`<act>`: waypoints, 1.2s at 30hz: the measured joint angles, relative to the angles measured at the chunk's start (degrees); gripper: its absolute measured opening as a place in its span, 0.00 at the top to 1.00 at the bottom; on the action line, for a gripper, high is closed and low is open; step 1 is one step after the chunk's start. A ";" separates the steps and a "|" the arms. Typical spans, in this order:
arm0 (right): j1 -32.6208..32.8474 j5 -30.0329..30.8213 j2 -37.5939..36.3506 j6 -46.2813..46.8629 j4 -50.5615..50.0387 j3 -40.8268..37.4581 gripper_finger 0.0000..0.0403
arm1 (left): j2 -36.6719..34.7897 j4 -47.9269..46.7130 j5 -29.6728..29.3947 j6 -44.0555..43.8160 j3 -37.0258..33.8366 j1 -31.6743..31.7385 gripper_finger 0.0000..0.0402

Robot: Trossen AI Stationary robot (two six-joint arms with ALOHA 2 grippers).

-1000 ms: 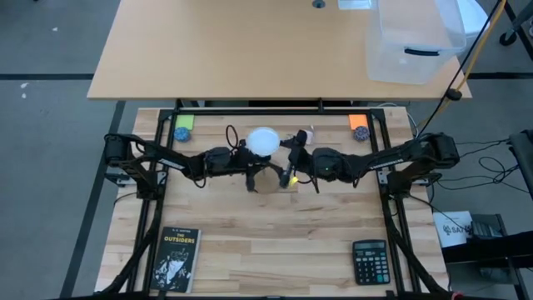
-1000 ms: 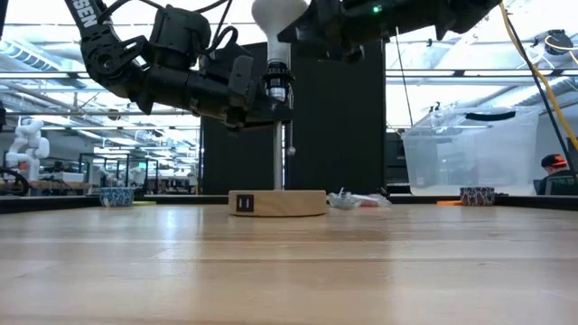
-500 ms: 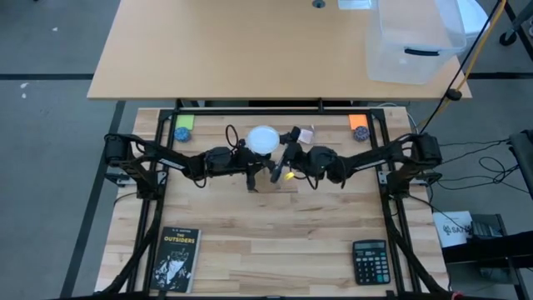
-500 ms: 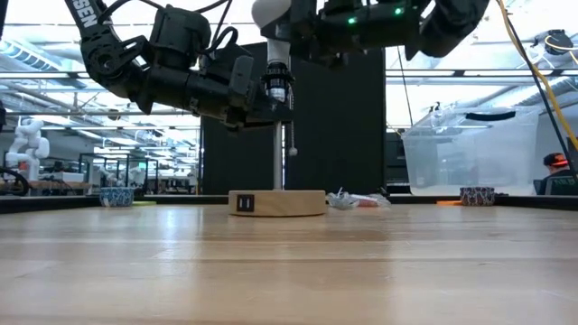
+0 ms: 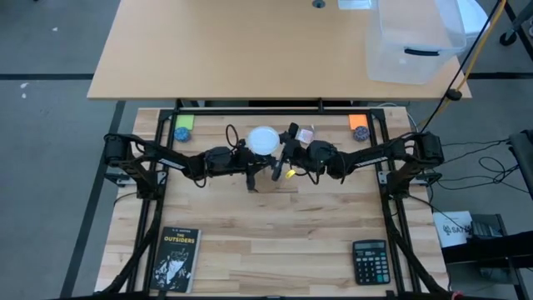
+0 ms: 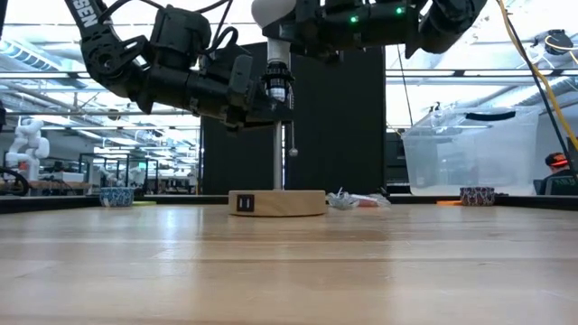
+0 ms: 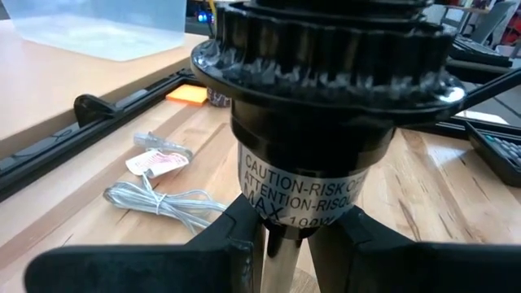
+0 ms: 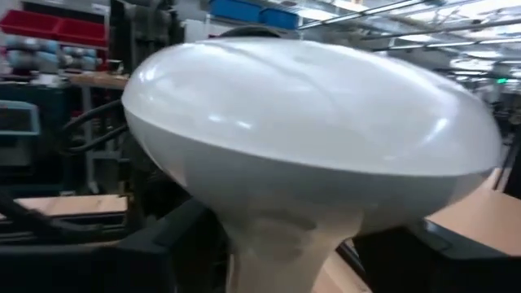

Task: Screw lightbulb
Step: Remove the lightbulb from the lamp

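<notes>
Low view shows the lightbulb (image 6: 274, 16) sitting upright in the socket (image 6: 278, 88). The left gripper (image 6: 262, 110) clamps the lamp stem (image 6: 277, 153) below (to stop turning). The right gripper (image 5: 280, 155) straddles the bulb's neck, whether gripping, I cannot tell.

A tan desk (image 5: 250, 50) occupies the upper frame of the high view, on grey floor (image 5: 42, 167). A clear plastic bin (image 5: 412, 42) sits at its upper right. The low view shows ceiling lights (image 6: 54, 86) and a black panel (image 6: 339, 126).
</notes>
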 joint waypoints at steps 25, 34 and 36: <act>-9.99 -38.70 -0.44 0.17 -3.25 0.11 0.50 | -0.04 -0.48 14.78 2.52 0.02 1.30 0.82; -10.64 -45.88 -0.43 1.85 -5.13 1.26 0.50 | -0.04 -0.68 18.67 2.97 0.04 1.18 0.82; -10.32 -46.11 -0.39 3.41 -6.50 2.24 0.50 | -0.04 -0.72 19.50 2.95 0.02 1.18 0.82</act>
